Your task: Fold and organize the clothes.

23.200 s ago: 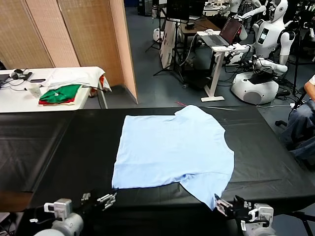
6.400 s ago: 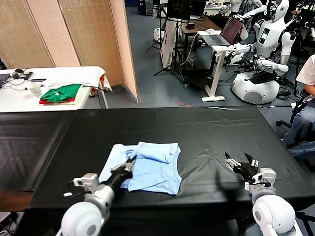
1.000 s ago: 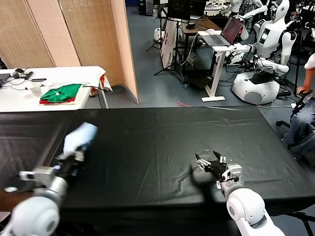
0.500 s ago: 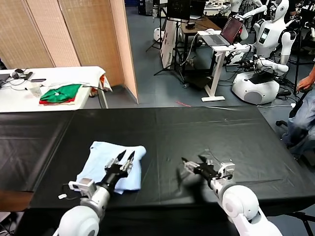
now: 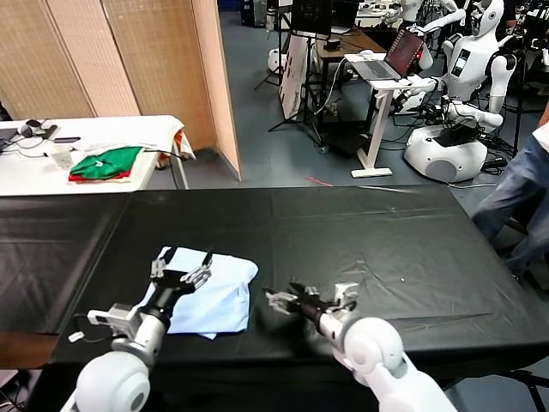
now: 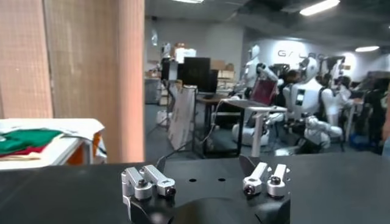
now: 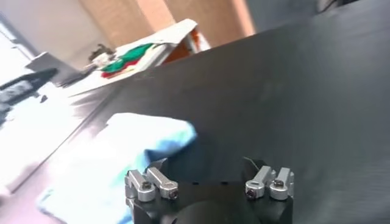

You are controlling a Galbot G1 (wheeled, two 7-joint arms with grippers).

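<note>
The clothes, a light-blue T-shirt [image 5: 221,296] folded into a small bundle, lie on the black table [image 5: 386,232] near its front left. My left gripper [image 5: 182,264] hovers open over the bundle's left part, holding nothing. In the left wrist view the left gripper [image 6: 201,159] shows its fingers spread wide, with only the table and the room beyond. My right gripper [image 5: 296,300] is open just to the right of the bundle, pointing at it. In the right wrist view the T-shirt [image 7: 143,137] lies a short way ahead of the open right gripper [image 7: 207,165].
A white side table [image 5: 34,172] at the far left carries folded green-and-red garments [image 5: 105,163]. A wooden folding screen [image 5: 129,60] stands behind it. A person [image 5: 515,197] stands at the table's right end. Other robots [image 5: 463,77] and desks fill the background.
My left gripper brought the raised T-shirt down onto the table, opened and let it go. My right gripper moved left across the table toward the bundle.
</note>
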